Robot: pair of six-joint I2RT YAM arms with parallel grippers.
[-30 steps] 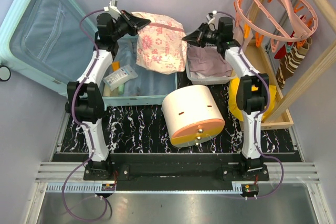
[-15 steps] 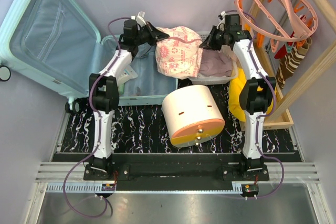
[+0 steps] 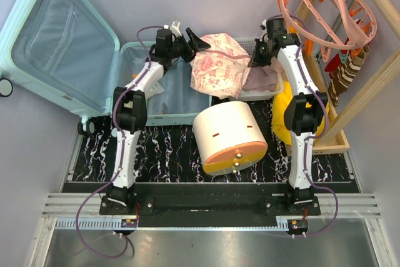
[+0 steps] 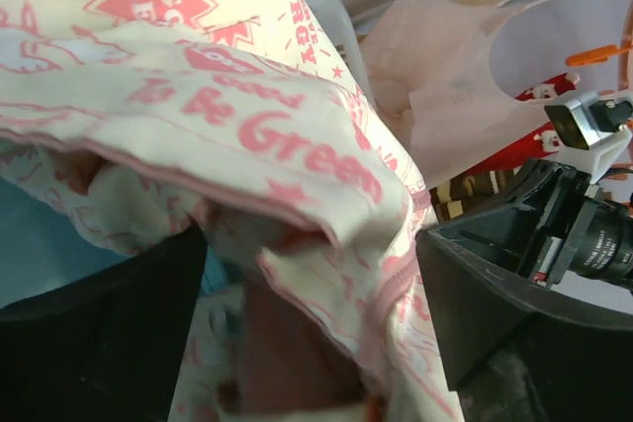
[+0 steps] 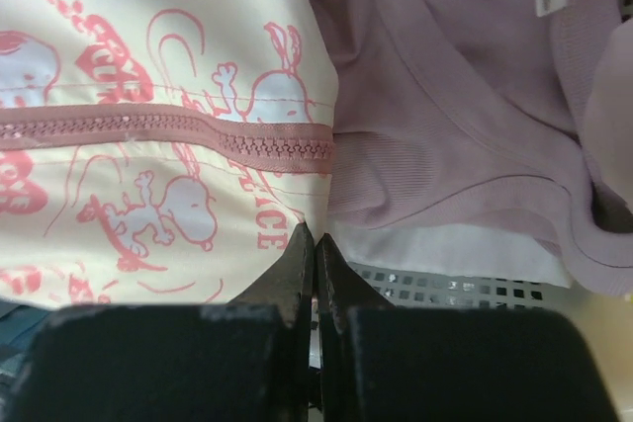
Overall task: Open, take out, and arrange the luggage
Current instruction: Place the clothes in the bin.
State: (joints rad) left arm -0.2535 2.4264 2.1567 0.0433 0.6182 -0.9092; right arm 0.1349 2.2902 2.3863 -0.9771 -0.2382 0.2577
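Pale mint-blue hard-shell suitcase — open at far left, lid up | white mesh plastic basket: mauve garment inside, cream pink-printed zip pouch partly over it | left fingers spread, pouch cloth between them | right fingers pressed together — tips at the pouch's edge
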